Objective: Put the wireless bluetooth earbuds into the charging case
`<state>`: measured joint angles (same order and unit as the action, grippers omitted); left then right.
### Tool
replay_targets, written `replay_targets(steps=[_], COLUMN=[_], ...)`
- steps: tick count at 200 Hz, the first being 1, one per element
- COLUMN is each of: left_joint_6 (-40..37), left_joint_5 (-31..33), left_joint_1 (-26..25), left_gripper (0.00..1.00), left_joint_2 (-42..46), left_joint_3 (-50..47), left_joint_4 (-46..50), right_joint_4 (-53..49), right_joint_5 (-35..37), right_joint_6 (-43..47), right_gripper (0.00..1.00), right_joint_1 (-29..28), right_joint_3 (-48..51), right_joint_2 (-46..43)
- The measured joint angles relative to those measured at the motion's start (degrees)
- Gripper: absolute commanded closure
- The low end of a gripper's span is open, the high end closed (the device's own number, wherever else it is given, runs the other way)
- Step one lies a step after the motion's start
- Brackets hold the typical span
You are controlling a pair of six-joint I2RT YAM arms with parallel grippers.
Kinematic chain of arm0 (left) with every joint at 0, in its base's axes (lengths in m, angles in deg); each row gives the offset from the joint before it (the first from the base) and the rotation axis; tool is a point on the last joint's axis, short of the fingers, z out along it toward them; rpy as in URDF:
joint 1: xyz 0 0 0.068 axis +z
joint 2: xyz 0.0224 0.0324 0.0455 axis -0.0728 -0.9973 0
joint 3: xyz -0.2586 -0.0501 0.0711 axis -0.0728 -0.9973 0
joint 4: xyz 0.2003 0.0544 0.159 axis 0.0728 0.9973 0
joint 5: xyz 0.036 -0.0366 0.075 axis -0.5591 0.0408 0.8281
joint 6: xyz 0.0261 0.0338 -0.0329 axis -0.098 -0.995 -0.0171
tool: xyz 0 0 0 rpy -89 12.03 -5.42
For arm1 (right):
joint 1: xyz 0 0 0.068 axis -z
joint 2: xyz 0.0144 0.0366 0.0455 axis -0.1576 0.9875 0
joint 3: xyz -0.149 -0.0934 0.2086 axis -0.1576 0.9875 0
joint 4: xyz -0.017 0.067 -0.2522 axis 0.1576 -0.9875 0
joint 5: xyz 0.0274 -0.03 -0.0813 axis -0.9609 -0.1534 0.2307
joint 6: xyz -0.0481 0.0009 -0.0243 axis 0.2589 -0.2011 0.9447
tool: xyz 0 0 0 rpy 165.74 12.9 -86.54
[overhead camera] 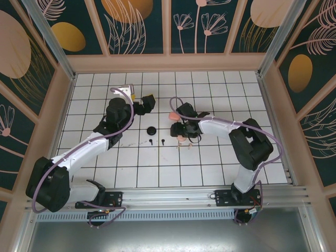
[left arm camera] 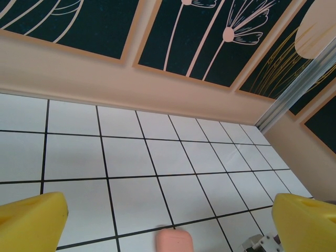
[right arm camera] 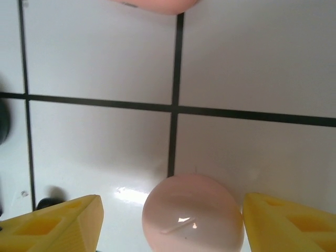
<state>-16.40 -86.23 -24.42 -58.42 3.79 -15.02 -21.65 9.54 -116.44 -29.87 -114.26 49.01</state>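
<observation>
My right gripper (overhead camera: pixel 181 132) (right arm camera: pixel 173 210) hangs low over the tiles, open. A glossy pale pink rounded charging case (right arm camera: pixel 192 216) (overhead camera: pixel 180 138) lies between its yellow fingers (right arm camera: pixel 58 223), with a gap on the left side only. A second pink rounded piece (overhead camera: pixel 172 115) (right arm camera: pixel 157 4) (left arm camera: pixel 174 241) lies one tile farther back. Two black earbuds (overhead camera: pixel 150 142) (overhead camera: pixel 163 141) lie left of the gripper, and tiny pale pink earbuds (overhead camera: pixel 185 147) lie just in front of it. My left gripper (overhead camera: pixel 147 102) (left arm camera: pixel 170 205) is raised and wide open, holding nothing, with the second pink piece below it.
A round black case (overhead camera: pixel 151 131) (right arm camera: pixel 2 121) sits on the tiles left of the right gripper. The beige back wall (left arm camera: pixel 131 84) and side walls (overhead camera: pixel 60 115) enclose the white gridded table (overhead camera: pixel 210 168). Both arm bases stand on the metal rail (overhead camera: pixel 173 199) at the near edge.
</observation>
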Motion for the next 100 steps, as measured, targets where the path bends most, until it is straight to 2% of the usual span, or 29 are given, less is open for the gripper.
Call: replay_targets(steps=[57, 100], left_joint_6=[0.3, 1.3], left_joint_5=[0.0, 0.0], left_joint_1=[0.0, 0.0], left_gripper=[0.01, 0.01], left_joint_2=[0.0, 0.4], left_joint_3=[0.0, 0.0], left_joint_4=[0.0, 0.0], right_joint_4=[-2.3, -7.6], right_joint_5=[2.1, 7.6], right_joint_6=[0.7, 8.6], right_gripper=[0.26, 0.25], right_joint_1=[-2.1, -3.5], right_joint_3=[-0.7, -6.9], right_joint_2=[-3.0, -2.0])
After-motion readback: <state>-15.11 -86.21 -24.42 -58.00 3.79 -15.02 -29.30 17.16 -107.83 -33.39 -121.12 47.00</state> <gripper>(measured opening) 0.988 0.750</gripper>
